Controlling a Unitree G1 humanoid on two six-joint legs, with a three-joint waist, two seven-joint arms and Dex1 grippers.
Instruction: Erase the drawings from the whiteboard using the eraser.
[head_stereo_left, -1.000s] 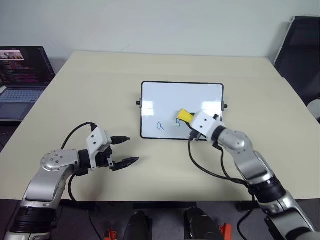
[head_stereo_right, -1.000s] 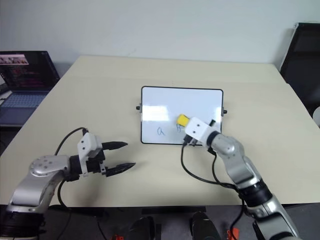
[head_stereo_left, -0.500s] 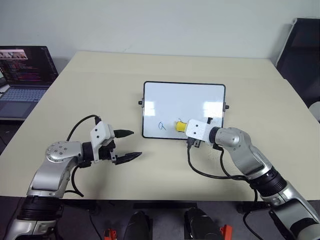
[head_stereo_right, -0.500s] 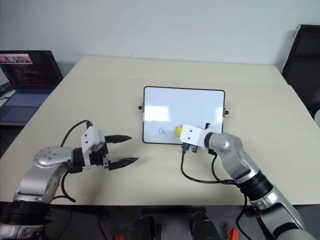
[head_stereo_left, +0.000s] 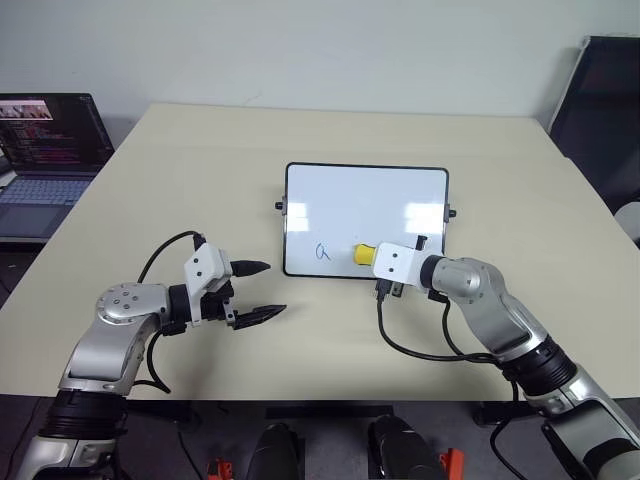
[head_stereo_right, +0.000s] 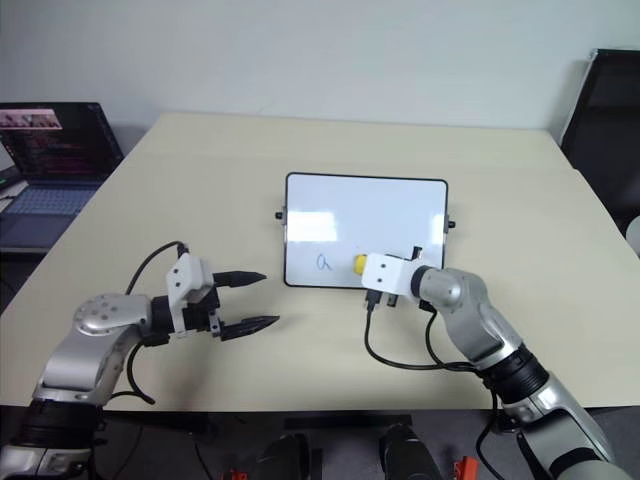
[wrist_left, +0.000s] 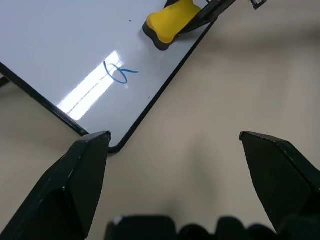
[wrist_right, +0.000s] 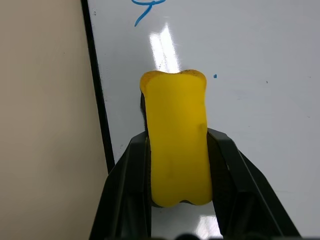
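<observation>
Here the big tan table (head_stereo_left: 200, 180) holds the whiteboard (head_stereo_left: 365, 195). The left gripper (head_stereo_left: 262, 291) hangs over the table with fingers spread wide. The right gripper (wrist_right: 177, 165) pinches the yellow eraser (head_stereo_left: 364, 255) against the board's near edge, beside one small blue drawing (head_stereo_left: 322, 251).

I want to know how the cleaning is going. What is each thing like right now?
Whiteboard: flat on the table, mostly clean.
Drawing "a": not wiped.
Eraser: gripped, on the board.
Right gripper: jaws shut on the eraser.
Left gripper: jaws open, empty.
Laptop: open, screen on.
</observation>
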